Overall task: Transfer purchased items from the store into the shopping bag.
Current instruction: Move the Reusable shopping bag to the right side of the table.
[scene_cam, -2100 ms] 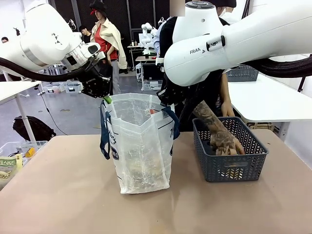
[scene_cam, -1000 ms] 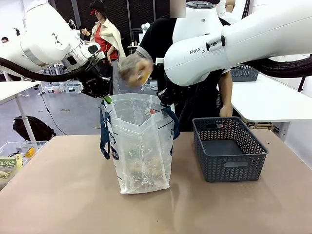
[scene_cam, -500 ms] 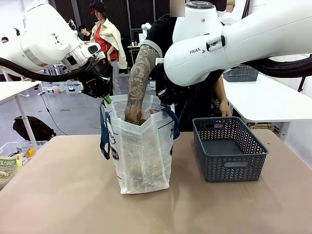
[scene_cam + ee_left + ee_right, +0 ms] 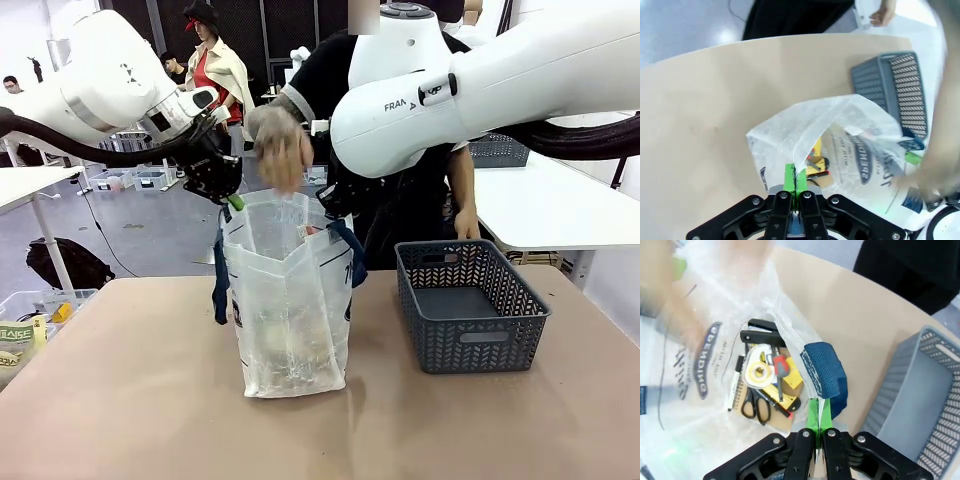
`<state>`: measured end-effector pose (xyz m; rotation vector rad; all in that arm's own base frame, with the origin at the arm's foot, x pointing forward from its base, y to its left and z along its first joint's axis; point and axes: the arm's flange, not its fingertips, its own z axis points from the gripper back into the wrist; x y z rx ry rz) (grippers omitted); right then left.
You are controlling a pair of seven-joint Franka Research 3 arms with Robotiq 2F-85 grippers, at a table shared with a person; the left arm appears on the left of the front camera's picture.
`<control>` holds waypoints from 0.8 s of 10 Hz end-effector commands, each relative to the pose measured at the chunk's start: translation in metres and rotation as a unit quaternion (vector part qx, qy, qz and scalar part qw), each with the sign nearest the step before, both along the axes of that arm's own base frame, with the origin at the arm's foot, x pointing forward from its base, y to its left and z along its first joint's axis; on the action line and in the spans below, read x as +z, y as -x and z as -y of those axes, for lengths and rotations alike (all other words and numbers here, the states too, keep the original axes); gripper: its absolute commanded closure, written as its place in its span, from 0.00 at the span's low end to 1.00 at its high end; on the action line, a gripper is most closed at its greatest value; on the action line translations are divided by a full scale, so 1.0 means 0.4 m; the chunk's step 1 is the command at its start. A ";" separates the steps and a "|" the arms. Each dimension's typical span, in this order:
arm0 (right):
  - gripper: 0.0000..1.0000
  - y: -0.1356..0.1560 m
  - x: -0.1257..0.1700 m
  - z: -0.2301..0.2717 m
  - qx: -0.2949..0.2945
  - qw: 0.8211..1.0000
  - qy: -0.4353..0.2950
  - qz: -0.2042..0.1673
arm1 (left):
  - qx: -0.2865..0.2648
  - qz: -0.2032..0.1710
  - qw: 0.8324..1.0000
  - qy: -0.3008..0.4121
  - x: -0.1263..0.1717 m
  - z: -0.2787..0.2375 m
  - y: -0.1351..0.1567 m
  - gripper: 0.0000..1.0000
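The translucent white shopping bag (image 4: 290, 300) stands upright mid-table, held open at both ends. My left gripper (image 4: 232, 200) is shut on its left rim, green pads pinching the plastic (image 4: 795, 179). My right gripper (image 4: 312, 228) is shut on the right rim beside a navy handle (image 4: 822, 372), pads (image 4: 819, 415) closed on the plastic. Purchased items lie at the bag's bottom: yellow packs (image 4: 785, 385), scissors (image 4: 756, 407), a tape roll (image 4: 760, 371), a marker (image 4: 735, 385). A person's hand (image 4: 280, 150), blurred, hovers just above the bag's mouth.
A dark grey mesh basket (image 4: 470, 305) stands to the right of the bag with nothing visible inside it. The person stands behind the bag at the far edge. A clear bin with packs (image 4: 25, 325) sits off the table's left edge.
The person's hand took something from the basket, reached down into the bag, and has now risen out above it. My left gripper and the bag's left rim shifted slightly right.
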<state>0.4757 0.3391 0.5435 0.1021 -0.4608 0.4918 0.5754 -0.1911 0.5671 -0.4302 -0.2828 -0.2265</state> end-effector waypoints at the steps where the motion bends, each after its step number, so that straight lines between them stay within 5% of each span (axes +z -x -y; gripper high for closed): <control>1: 1.00 -0.022 0.014 -0.019 0.050 0.998 0.024 -0.016 | -0.034 -0.019 0.998 0.053 0.017 -0.015 -0.041 1.00; 5: 1.00 -0.014 0.022 -0.030 0.167 0.984 0.056 -0.019 | -0.060 -0.054 0.992 0.096 0.002 -0.011 -0.077 1.00; 8: 1.00 -0.043 0.040 -0.042 0.184 0.982 0.045 -0.002 | -0.110 -0.053 0.980 0.157 -0.008 -0.023 -0.077 1.00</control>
